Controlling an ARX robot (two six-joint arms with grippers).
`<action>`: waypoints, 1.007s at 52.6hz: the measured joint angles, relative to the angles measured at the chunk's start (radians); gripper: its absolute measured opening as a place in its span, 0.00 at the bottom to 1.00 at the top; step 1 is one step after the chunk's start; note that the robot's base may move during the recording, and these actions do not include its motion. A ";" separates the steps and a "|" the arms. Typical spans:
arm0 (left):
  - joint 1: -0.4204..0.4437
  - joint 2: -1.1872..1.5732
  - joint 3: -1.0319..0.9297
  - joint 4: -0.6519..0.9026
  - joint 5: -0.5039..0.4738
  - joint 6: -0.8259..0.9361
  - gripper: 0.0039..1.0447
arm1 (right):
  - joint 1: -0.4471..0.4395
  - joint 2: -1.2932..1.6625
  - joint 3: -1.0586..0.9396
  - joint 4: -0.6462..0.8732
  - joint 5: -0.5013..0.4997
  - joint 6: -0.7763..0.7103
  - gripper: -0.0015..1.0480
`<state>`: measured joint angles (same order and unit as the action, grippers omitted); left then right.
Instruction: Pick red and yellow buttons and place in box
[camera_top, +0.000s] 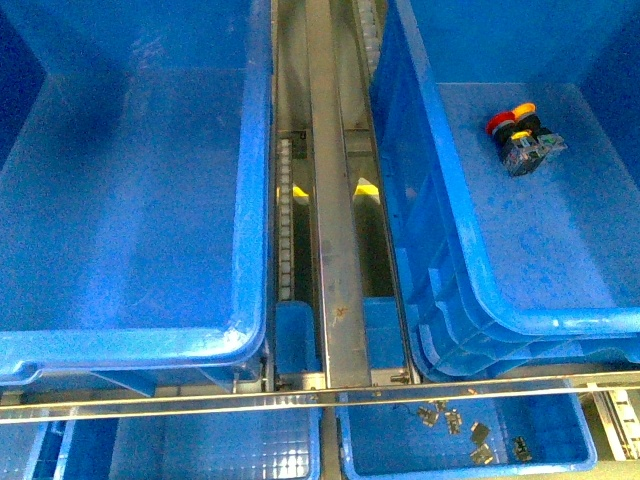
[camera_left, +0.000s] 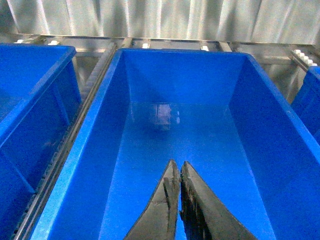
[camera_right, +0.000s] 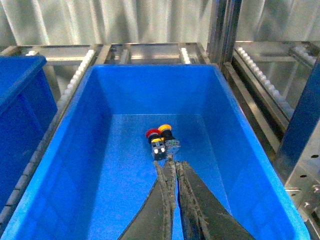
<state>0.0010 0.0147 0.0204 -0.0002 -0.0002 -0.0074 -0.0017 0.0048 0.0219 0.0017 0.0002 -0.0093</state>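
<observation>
Red and yellow buttons (camera_top: 522, 135) lie together upper right in the right box (camera_top: 520, 322); left gripper (camera_left: 179, 172) and right gripper (camera_right: 174, 167) both clenched, empty

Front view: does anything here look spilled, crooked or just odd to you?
Nothing looks spilled or broken. The red and yellow buttons lie tipped on their sides, touching, on the floor of the right-hand box. The left-hand box holds nothing visible. A few small dark parts lie scattered loosely in a shallow tray lower down.
</observation>
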 joint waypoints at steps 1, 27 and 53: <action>0.000 0.000 0.000 0.000 0.000 0.000 0.02 | 0.000 0.000 0.000 0.000 0.000 0.000 0.04; 0.000 0.000 0.000 0.000 0.000 0.000 0.76 | 0.000 0.000 0.000 0.000 0.000 0.000 0.84; 0.000 0.000 0.000 0.000 0.000 0.001 0.93 | 0.000 0.000 0.000 0.000 0.000 0.002 0.94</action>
<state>0.0010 0.0147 0.0204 -0.0002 -0.0006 -0.0067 -0.0017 0.0048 0.0219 0.0017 0.0002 -0.0074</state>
